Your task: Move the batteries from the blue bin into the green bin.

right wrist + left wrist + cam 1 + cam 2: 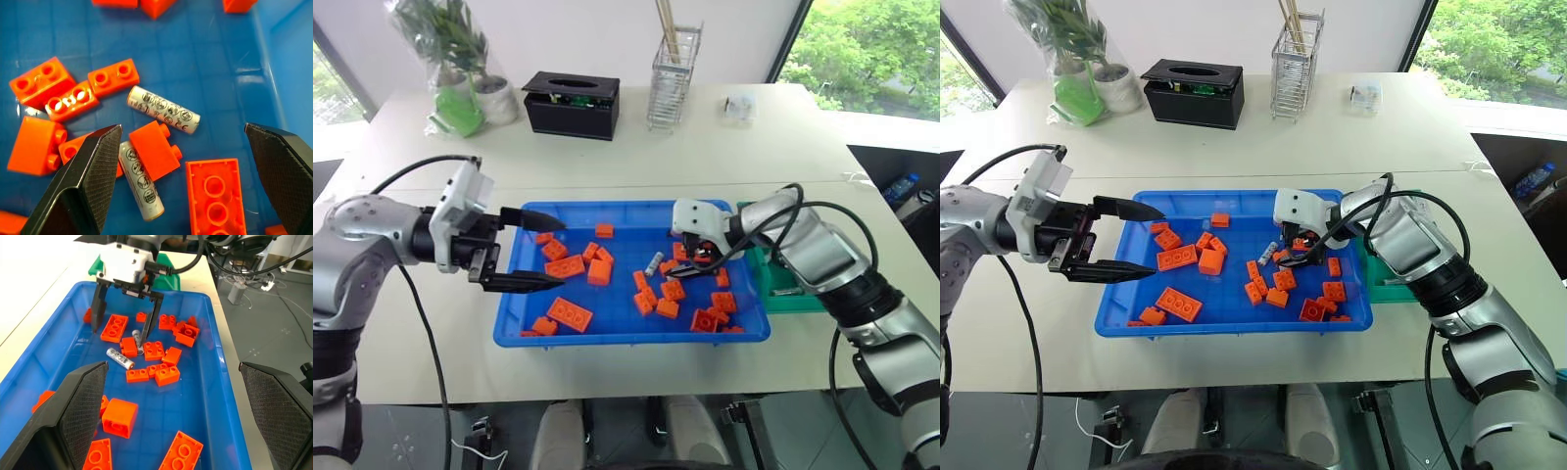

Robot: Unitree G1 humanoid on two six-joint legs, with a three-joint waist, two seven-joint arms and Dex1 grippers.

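The pale surface (636, 157) carries the blue bin (626, 336) beneath the right pincer (697, 260), the green bin (793, 299) just beside that pincer's arm, and (well beyond both pincers) a black box (572, 105), wire rack (672, 90) and potted plant (460, 78).

Only small black round marks printed along two batteries (164, 109) (141, 181) lying between the right gripper's (181, 169) spread fingers, one with a likely "CE" sign near its end (rest too small to read). No other legible text.
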